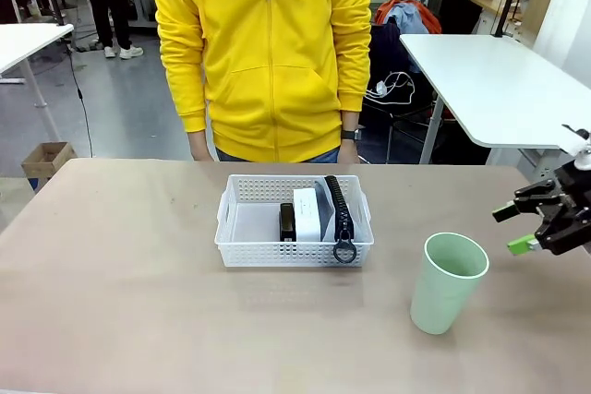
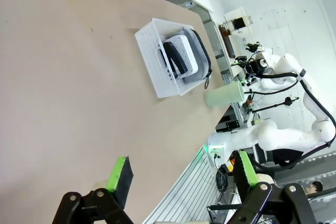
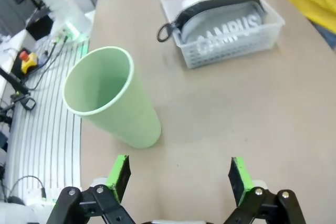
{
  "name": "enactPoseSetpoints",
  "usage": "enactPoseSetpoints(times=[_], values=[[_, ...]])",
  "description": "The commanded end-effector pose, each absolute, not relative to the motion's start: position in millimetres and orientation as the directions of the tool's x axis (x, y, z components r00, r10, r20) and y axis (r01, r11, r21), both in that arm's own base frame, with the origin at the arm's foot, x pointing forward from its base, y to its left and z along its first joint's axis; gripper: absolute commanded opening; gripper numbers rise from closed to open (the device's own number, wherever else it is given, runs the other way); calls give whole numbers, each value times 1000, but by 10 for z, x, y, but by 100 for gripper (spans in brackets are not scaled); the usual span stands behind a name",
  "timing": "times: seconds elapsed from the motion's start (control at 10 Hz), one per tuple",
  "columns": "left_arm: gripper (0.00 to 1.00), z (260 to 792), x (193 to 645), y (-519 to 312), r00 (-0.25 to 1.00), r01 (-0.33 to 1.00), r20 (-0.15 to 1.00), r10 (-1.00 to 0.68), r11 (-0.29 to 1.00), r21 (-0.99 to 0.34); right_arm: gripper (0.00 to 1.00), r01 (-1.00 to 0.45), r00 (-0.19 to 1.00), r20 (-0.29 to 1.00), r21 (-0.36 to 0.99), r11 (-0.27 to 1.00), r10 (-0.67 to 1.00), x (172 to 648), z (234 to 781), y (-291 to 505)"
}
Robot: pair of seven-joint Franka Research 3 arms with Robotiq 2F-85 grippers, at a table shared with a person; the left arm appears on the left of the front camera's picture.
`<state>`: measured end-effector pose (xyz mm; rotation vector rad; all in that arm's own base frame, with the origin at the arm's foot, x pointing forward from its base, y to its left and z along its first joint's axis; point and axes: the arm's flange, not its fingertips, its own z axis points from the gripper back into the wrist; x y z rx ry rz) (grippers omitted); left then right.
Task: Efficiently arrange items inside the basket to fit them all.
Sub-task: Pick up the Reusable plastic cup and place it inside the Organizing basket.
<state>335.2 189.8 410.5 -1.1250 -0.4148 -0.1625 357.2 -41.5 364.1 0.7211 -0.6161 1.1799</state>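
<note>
From the front, the stapler (image 1: 287, 222), white box (image 1: 307, 212) and pouch (image 1: 338, 209) are being carried in the basket (image 1: 235, 228), while the cup (image 1: 447, 283) is standing outside it on the bench (image 1: 138, 302), near the released right end effector (image 1: 514, 228). From the left wrist, the left end effector (image 2: 181, 170) is being shown released, well apart from the basket. From the right wrist, the cup is being faced; only its packing is judged left.

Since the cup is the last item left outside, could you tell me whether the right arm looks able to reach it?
Probably yes: the pale green cup stands upright on bare table, apart from the basket, and the right arm is beside it with jaws open and nothing between them.
</note>
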Motion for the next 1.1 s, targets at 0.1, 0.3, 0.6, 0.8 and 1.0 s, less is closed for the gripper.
enactPoseSetpoints(times=[0.1,0.3,0.6,0.8,1.0], values=[[100,4123,3348,1868,910,323,400,106,423,-847,100,-988,152,796,137,72,586,3075,3182,-249],[100,4123,3348,1868,910,323,400,106,423,-847,100,-992,114,799,128,18,590,2948,2996,-246],[100,4123,3348,1868,910,323,400,106,423,-847,100,-988,137,796,150,28,590,3517,3126,-389],[100,4123,3348,1868,910,323,400,106,423,-847,100,-988,137,796,150,28,590,3517,3126,-389],[100,4123,3348,1868,910,323,400,106,423,-847,100,-988,137,794,154,22,592,3516,3074,-390]])
